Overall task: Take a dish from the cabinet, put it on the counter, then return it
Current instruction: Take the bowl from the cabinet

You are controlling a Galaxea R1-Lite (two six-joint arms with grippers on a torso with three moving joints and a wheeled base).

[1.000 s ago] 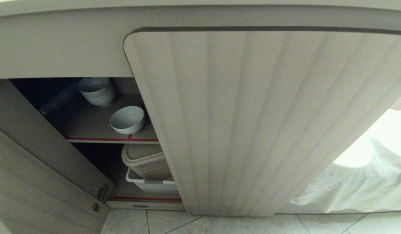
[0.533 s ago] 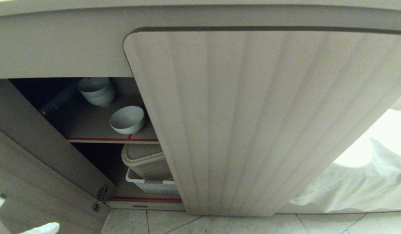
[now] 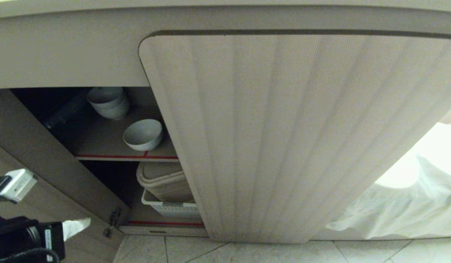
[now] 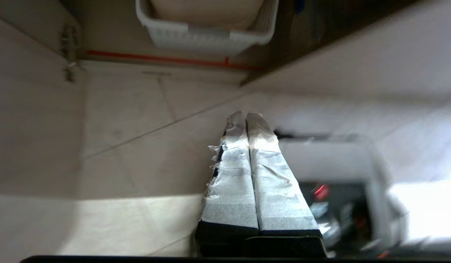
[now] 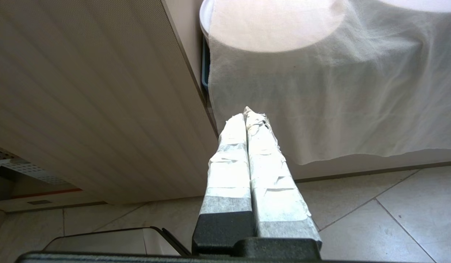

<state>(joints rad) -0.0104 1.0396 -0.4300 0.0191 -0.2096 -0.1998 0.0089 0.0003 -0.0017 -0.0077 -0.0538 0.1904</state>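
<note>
Looking at the head view: the white bowl [image 3: 143, 134] sits on the upper red-edged shelf [image 3: 126, 156] of the cabinet [image 3: 64, 47], near the shelf's front lip and just beside the edge of the fluted door [image 3: 283, 138], with a stack of bowls [image 3: 107, 102] deeper in behind it. The left gripper [image 3: 76, 226] is low, below and to the left of the bowl, beside the open left door's hinge [image 3: 114, 221]. The bowl is round, so there's no long axis to align to; my read is the approach is up and in toward the shelf.

Left wrist view: taped fingers [image 4: 232, 171] pressed together, nothing between them, pointing at the floor tiles short of the white basket [image 4: 207, 34] on the bottom shelf. Bowl not in this view.

Right wrist view: right gripper [image 5: 247, 117] also closed and empty, parked by the fluted door's far side, facing a white cloth [image 5: 338, 91]. The door stands between it and the bowl, so the left arm is the nearer one.
</note>
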